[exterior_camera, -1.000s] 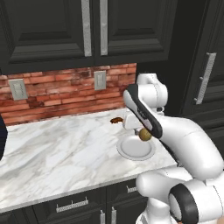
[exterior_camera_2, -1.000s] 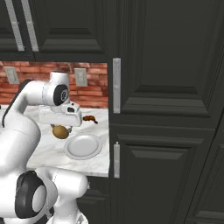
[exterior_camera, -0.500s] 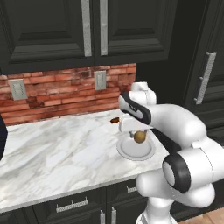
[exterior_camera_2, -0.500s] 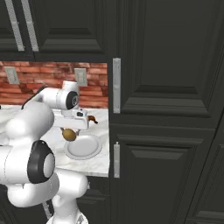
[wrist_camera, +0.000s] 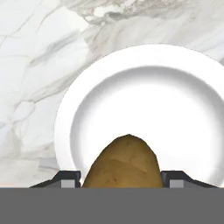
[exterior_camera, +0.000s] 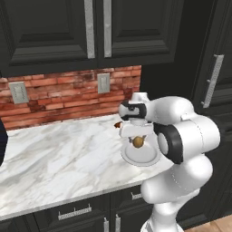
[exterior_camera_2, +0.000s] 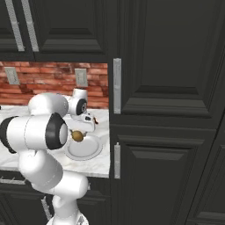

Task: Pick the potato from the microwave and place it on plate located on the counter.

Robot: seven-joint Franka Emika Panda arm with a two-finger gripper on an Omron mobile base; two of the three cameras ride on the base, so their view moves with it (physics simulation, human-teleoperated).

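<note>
My gripper (exterior_camera: pixel 138 137) is shut on the small golden-brown potato (exterior_camera: pixel 138 142) and holds it just above the white plate (exterior_camera: pixel 141 158) on the marble counter (exterior_camera: pixel 59 152). From the right base, the potato (exterior_camera_2: pixel 78 136) hangs over the plate (exterior_camera_2: pixel 88 149) near its left part. In the hand view the potato (wrist_camera: pixel 124 164) sits between the two dark fingertips (wrist_camera: pixel 66 178), with the plate's rim (wrist_camera: pixel 64 114) and bowl spread below it. The microwave is out of view.
A small dark-brown scrap (exterior_camera: pixel 118 124) lies on the counter just behind the plate. A brick backsplash with outlets (exterior_camera: pixel 103 83) runs along the back. A tall dark cabinet with a bar handle (exterior_camera_2: pixel 117 85) stands right of the counter's end. Bare marble stretches to the left.
The gripper has carried the potato a little further in over the plate, and the arm's elbow has swung away from the cameras. Plate and scrap have not moved.
</note>
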